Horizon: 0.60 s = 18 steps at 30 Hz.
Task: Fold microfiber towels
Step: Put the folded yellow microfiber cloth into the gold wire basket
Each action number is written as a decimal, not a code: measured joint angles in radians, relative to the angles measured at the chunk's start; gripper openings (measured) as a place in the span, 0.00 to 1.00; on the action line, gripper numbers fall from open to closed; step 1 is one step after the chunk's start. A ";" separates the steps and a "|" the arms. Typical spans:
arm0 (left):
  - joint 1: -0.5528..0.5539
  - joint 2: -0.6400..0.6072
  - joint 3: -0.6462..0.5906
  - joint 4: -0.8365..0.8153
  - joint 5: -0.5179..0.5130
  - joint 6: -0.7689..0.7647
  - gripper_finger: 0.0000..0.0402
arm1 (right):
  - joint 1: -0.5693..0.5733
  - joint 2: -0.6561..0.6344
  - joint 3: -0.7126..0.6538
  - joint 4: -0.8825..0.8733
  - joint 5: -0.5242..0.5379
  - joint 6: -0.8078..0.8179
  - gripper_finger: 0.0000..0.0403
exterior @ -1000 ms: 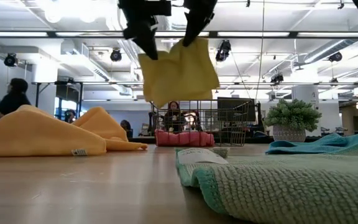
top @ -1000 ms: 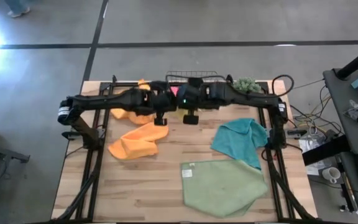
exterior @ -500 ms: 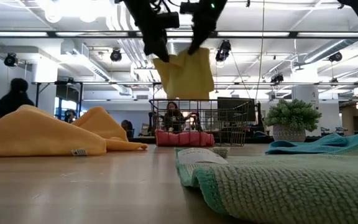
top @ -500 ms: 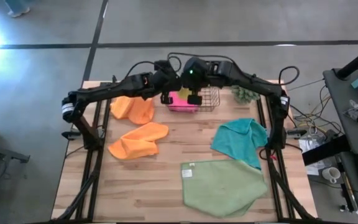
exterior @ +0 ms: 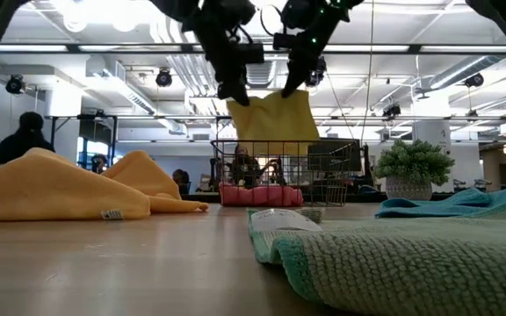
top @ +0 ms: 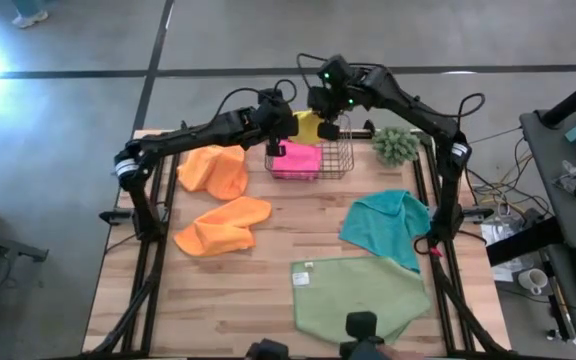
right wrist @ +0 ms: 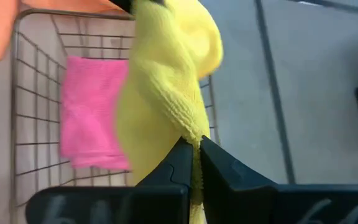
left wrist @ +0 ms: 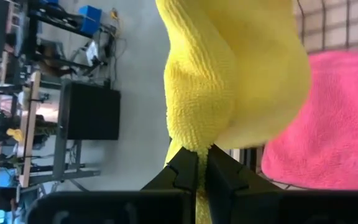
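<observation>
A yellow towel (exterior: 273, 114) hangs between my two grippers above a wire basket (exterior: 279, 180) at the table's far edge. My left gripper (top: 273, 135) is shut on its left top corner and my right gripper (top: 328, 125) on its right top corner. A folded pink towel (top: 298, 160) lies in the basket. Two orange towels (top: 215, 170) (top: 223, 225) lie crumpled on the table's left. A teal towel (top: 388, 225) lies on the right, and a light green towel (top: 358, 295) with a white tag lies spread at the near right. My left gripper pinches the yellow towel's left top corner (left wrist: 194, 146) between its two fingers, slanting down from the table's left. The towel hangs below the fingers, clear of the basket. My right gripper pinches the right top corner (right wrist: 194, 138) between its two fingers, slanting down from the right. The cloth bunches at the fingers and hangs free over the pink towel (right wrist: 95, 112).
A small green fuzzy plant (top: 398, 145) stands right of the basket at the far edge. Bare wood shows in the table's middle and near left. Beyond the far edge are the floor and the room, with people seated far off.
Both grippers have gone toward the table's far edge, carrying the yellow towel from just short of the wire basket to above it. The towel has stayed hanging between them, clear of the table. Both have stayed shut.
</observation>
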 joint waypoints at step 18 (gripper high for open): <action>0.090 0.118 -0.003 -0.048 0.184 0.013 0.00 | -0.083 0.146 -0.052 0.133 -0.032 -0.077 0.02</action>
